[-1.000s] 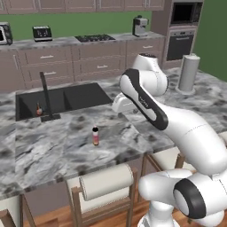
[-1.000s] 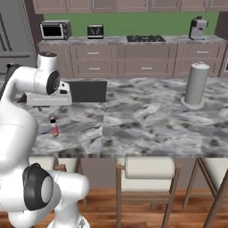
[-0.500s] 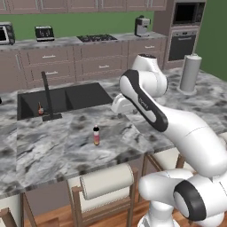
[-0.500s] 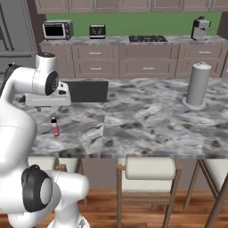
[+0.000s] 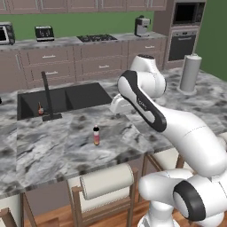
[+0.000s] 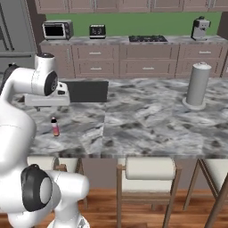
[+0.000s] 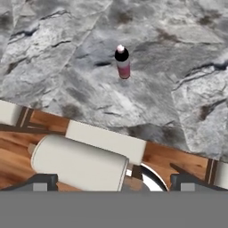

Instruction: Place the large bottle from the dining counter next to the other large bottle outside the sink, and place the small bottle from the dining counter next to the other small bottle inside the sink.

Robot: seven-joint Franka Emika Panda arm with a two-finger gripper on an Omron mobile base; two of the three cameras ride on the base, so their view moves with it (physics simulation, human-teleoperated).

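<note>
1. My gripper is spread wide and grasps nothing.
2. I see the small bottle upright on the counter, near its front edge.
3. The other small bottle stands inside the sink, beside the faucet.

— Seen on the dining counter?
— Stood upright on the veined marble near the front edge: the small bottle, pink with a whitish top, alone and well apart from the rest.
— And farther along?
— Set into the slab, the sink, black and rectangular, with the other small bottle inside beside the faucet. Stood at the far right end: a grey cylinder.
</note>
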